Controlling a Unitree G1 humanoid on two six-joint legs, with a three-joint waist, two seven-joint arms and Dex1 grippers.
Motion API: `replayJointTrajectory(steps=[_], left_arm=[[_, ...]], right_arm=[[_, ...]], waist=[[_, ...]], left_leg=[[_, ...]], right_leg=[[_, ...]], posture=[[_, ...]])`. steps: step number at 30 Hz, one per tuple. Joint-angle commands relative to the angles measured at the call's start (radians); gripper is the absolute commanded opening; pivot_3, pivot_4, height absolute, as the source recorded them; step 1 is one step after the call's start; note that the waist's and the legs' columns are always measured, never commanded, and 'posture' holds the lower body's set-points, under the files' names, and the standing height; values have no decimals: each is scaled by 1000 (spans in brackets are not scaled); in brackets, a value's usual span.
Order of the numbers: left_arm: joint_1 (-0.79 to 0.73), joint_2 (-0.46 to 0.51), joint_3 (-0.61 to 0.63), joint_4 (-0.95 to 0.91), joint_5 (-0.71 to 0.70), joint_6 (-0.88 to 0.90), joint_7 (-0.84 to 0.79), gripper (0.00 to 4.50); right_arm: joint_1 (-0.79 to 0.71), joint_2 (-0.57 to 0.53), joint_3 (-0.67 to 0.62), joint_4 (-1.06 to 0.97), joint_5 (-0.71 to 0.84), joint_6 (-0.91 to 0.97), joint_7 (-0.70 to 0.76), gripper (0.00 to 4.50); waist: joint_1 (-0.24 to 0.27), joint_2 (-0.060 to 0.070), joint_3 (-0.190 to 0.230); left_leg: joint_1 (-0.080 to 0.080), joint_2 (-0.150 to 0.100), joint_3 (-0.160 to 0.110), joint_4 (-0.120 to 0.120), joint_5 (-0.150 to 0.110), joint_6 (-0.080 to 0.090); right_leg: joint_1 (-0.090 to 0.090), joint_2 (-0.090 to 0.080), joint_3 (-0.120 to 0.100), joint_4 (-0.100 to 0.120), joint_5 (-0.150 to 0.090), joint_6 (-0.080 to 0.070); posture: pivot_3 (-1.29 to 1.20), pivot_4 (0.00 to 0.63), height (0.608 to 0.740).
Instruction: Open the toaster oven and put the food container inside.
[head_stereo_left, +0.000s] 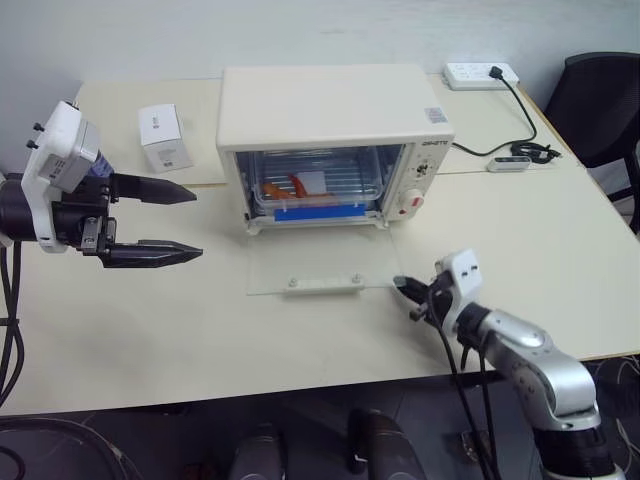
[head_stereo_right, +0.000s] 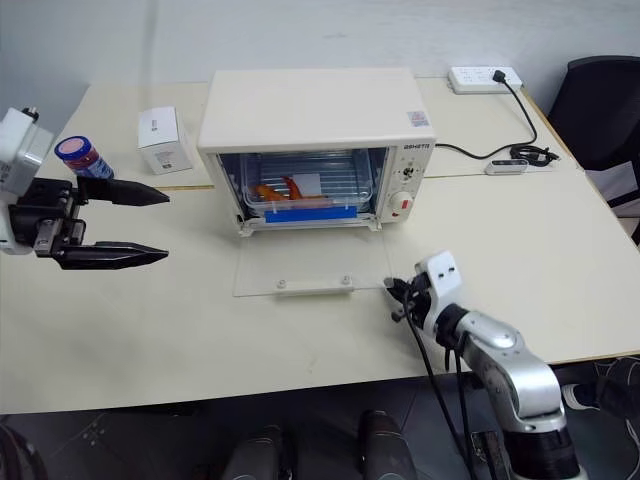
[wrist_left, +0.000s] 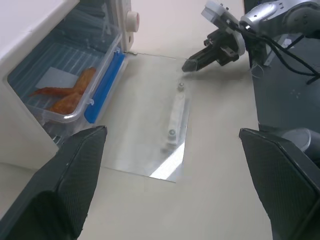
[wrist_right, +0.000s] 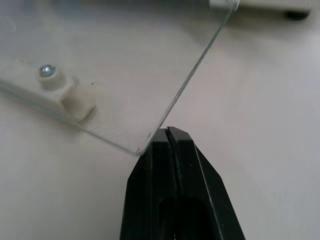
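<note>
The left gripper (head_stereo_left: 175, 222) hangs in the air over the table's left side, its two black fingers (head_stereo_left: 155, 189) spread wide with nothing between them. The right gripper (head_stereo_left: 401, 286) sits low at the near right corner of the glass door (head_stereo_left: 318, 262), its fingers pressed flat together and holding nothing; in the right wrist view the tips (wrist_right: 167, 134) lie right at the door's corner edge, touching or just short of it, I cannot tell which.

The oven (head_stereo_left: 330, 140) stands mid-table with its door dropped flat on the tabletop, the white handle (head_stereo_left: 322, 285) along the door's near edge. The container (head_stereo_left: 315, 190) is inside the oven on the rack, its blue clip (wrist_left: 104, 85) facing the opening and orange food (wrist_left: 67, 95) visible through the clear plastic.

The table (head_stereo_left: 180, 320) is cream. A small white carton (head_stereo_left: 166, 137) stands left of the oven, and a blue jar (head_stereo_right: 82, 156) sits further left. A power strip (head_stereo_left: 481, 74) lies at the far right with a black cable (head_stereo_left: 525, 115) trailing from it. A dark chair (head_stereo_left: 605, 105) stands beyond the table's right edge
</note>
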Motion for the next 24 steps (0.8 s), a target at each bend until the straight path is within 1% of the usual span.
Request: replayJointTrajectory(steps=[1, 4, 5, 7, 8, 10, 11, 14, 17, 18, 19, 21, 22, 24], left_arm=[[-12, -5, 21, 40, 22, -45, 16, 4485], [-27, -15, 11, 78, 38, -72, 25, 4485], [-36, -19, 7, 92, 43, -78, 28, 4485], [-47, -22, 1, 117, 51, -89, 27, 4485], [-49, -22, -1, 129, 55, -94, 24, 4496], [-49, -20, -5, 148, 64, -106, 15, 4500], [-49, -19, -6, 158, 68, -114, 11, 4500], [-46, -14, -7, 183, 80, -132, -4, 4500], [-40, -4, -4, 190, 81, -137, -21, 4500], [-39, -2, -3, 192, 81, -139, -26, 4500], [-40, 0, -1, 193, 81, -137, -28, 4500], [-40, 2, 3, 193, 77, -129, -32, 4500], [-37, 2, 5, 191, 75, -126, -33, 4500], [-22, -4, 11, 180, 80, -146, -34, 4500]], right_arm=[[-120, -39, -134, -103, 165, 78, 13, 0], [-224, -85, -227, -101, 268, 152, -8, 0], [-250, -118, -248, -95, 286, 174, -2, 0], [-263, -215, -276, -99, 308, 209, 51, 0], [-246, -278, -298, -106, 331, 230, 103, 174], [-198, -376, -341, -117, 376, 253, 198, 595], [-176, -412, -359, -121, 394, 256, 236, 1000], [-111, -542, -471, -96, 468, 292, 378, 1924], [-50, -659, -591, -42, 518, 345, 512, 3053], [-35, -680, -615, -32, 527, 354, 538, 3289], [-25, -699, -640, -12, 531, 360, 561, 3698], [-14, -720, -667, 11, 533, 361, 587, 4350], [-12, -722, -671, 16, 533, 360, 592, 4475], [-19, -709, -655, 14, 533, 347, 578, 4475]], waist=[[0, 1, 0], [3, 1, 1], [3, 1, 1], [9, 1, 1], [13, 1, 1], [21, 0, 0], [23, 0, 0], [28, 1, 0], [28, 1, 0], [28, 0, 0], [28, 0, 0], [27, 0, 0], [27, 0, 0], [26, 0, 0]], left_leg=[[0, 0, 0, 0, 0, 0], [0, 0, 0, 0, 0, 0], [0, 0, 0, 0, 0, 0], [0, 0, -1, 0, 0, 0], [-1, 0, -1, 0, -1, 1], [-2, 0, 0, -1, -2, 2], [-1, 0, 0, -1, -3, 3], [-2, 0, 2, -1, -4, 4], [-2, 0, 3, 0, -4, 4], [-2, 0, 3, 0, -4, 4], [-1, 0, 3, 0, -4, 4], [0, 0, 4, 1, -4, 3], [0, 0, 4, 1, -4, 3], [1, 0, 5, 2, -3, 3]], right_leg=[[0, 0, 0, 1, 0, 0], [-1, 0, 0, 4, 0, 0], [-1, 0, 0, 4, 0, 0], [-1, 0, 0, 4, 0, -1], [-1, 0, -1, 4, 0, -1], [-1, 0, 0, 2, 0, 0], [-1, 0, 0, 0, 0, 0], [-1, 0, 0, -2, 0, 1], [-1, 0, 0, -3, 1, 2], [-1, 0, 0, -2, 1, 2], [-1, 0, 0, -2, 1, 2], [0, 0, 1, -2, 1, 2], [0, 0, 2, -2, 1, 2], [0, 0, 3, -3, 1, 2]], posture=[[0, 150, 740], [0, 150, 740], [0, 150, 740], [0, 150, 740], [0, 150, 740], [0, 150, 740], [0, 150, 740], [0, 150, 740], [0, 150, 740], [0, 150, 740], [0, 150, 740], [0, 150, 740], [0, 150, 740], [0, 150, 740]])
